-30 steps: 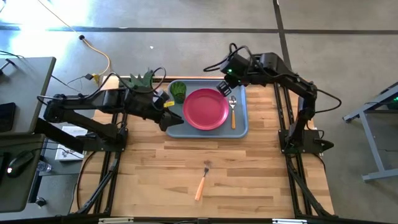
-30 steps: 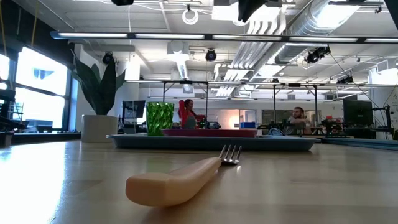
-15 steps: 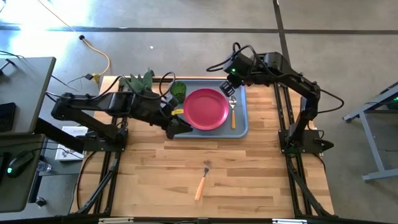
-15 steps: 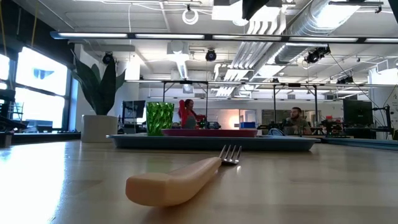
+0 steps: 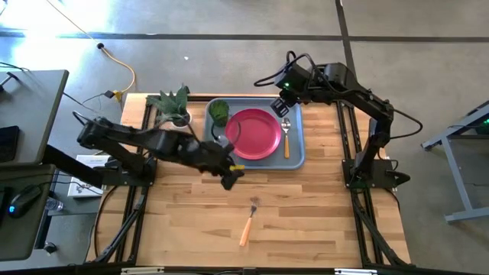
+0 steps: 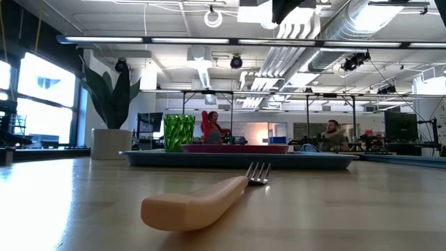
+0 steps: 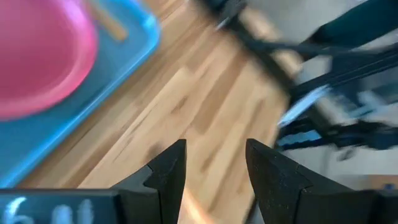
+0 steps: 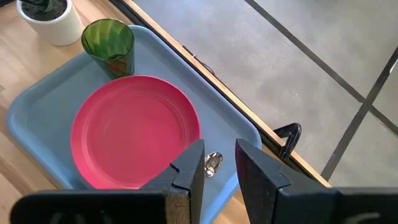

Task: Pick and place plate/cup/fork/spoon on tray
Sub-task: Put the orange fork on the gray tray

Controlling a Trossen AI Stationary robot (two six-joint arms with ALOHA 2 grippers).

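From above, we see the tray already carrying the plate, the cup and the spoon, so the fork lying alone on the bare wood nearer the front edge looks to be what is left. Our left gripper hangs just off the tray's near corner, between tray and fork; we should carry it on over the orange handle and turn the wrist to close across the handle. The right gripper waits above the tray's far right corner. At table height the fork lies flat, tines toward the tray, so we need to come down low. In the left wrist view our fingers stand spread and empty over wood. In the right wrist view the fingers sit part-way apart, holding nothing, above the spoon.
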